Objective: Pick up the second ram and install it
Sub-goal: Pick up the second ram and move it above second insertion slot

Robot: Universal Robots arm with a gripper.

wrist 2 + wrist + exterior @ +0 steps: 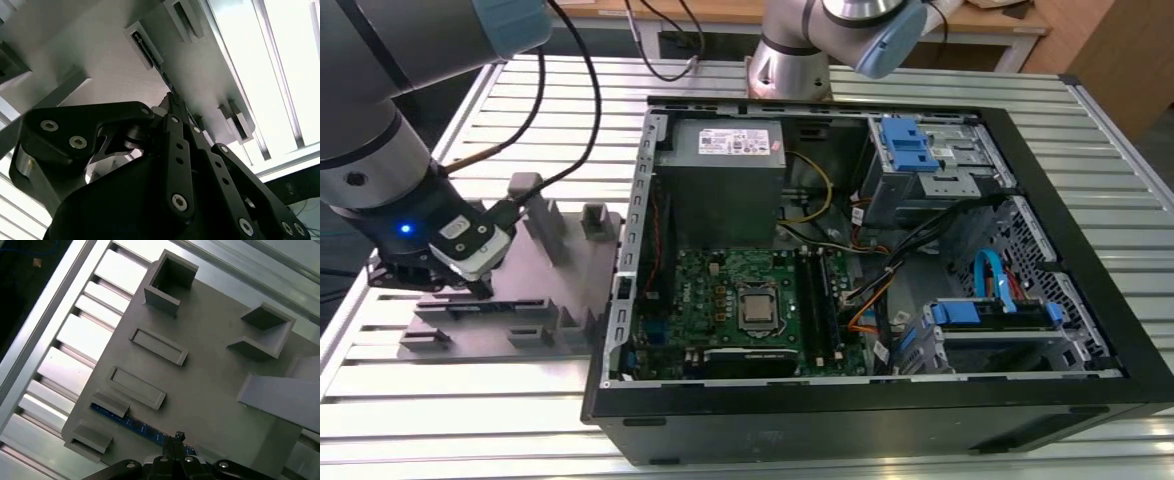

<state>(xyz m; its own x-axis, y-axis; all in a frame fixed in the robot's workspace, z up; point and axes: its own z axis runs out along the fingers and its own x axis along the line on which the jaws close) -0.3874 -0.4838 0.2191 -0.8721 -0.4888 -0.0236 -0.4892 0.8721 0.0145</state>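
Obs. The arm is low over the grey holder plate [554,290]. The plate lies on the slatted metal surface [520,400], at the open computer case's [1067,405] 9 o'clock in the exterior view. The pincer [454,287] points straight down at the plate's 8 o'clock corner.

Placement. The second ram [137,424] stands on its long edge in a narrow slot along the plate's rim. One end runs under a small grey end block [110,406]. Judgement: the slot keeps the stick upright and square, so its upper edge is offered to a straight-down pinch and its faces need no handling. The plate sits just beside the case, presumably to keep the carry to the motherboard [720,285] short.

Grip. In the second wrist view the pincer [170,102] is drawn almost fully together, its tips meeting on a thin dark edge. In the first wrist view its tip [177,436] sits right on the blue strip. I read this as closed on the stick's top edge. The stick is seated in its slot and not yet lifted.

Appearance. Seen edge-on, the ram is a long, very thin dark blue strip with a few paler flecks along it. It lies straight and level with the plate's rim. Its broad faces are hidden from this angle, so chips or a label cannot be made out.
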